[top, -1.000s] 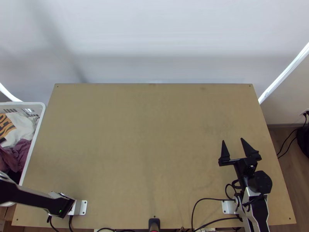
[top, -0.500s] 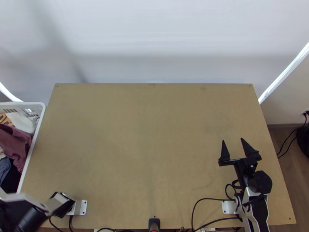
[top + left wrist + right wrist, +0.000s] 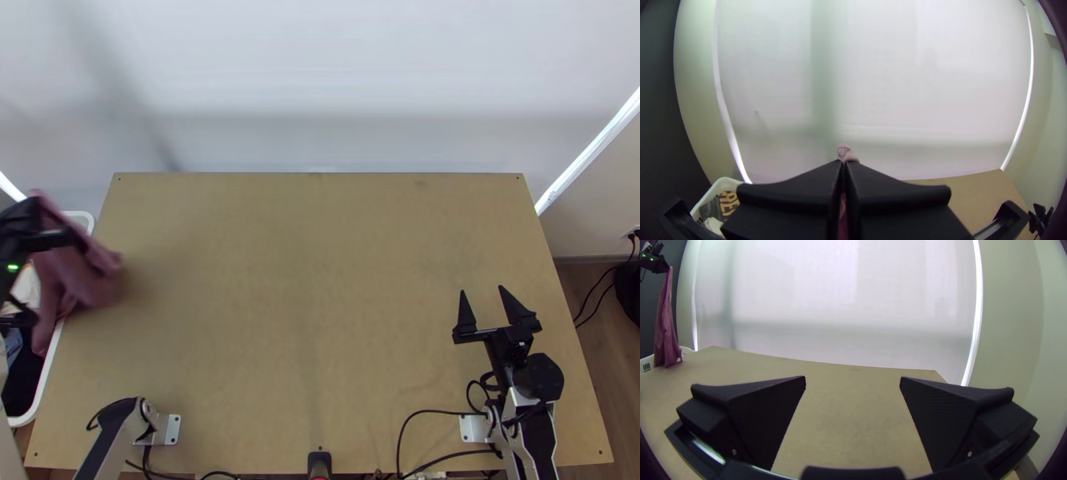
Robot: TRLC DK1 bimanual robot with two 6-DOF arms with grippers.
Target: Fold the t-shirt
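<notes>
At the far left of the top view, my left gripper (image 3: 36,240) holds a mauve-pink cloth (image 3: 80,276) above the basket's edge, the cloth hanging in loose folds. In the left wrist view the left gripper (image 3: 844,165) is shut on it, and a small tip of the cloth (image 3: 846,152) sticks up between the fingertips. Seen in the right wrist view, the cloth (image 3: 666,329) hangs long and bunched from the left gripper (image 3: 667,270). Over the table's right part, my right gripper (image 3: 482,293) stands open; its fingers are wide apart in its wrist view (image 3: 852,378).
A white basket (image 3: 50,376) with more clothes stands along the left edge of the table (image 3: 312,280). Black cables (image 3: 408,424) lie near the right arm's base. A pale blind or wall (image 3: 320,80) rises behind the table.
The left arm has swung up at the left, and the mauve cloth that lay in the basket now hangs raised from its gripper. The right arm has kept still.
</notes>
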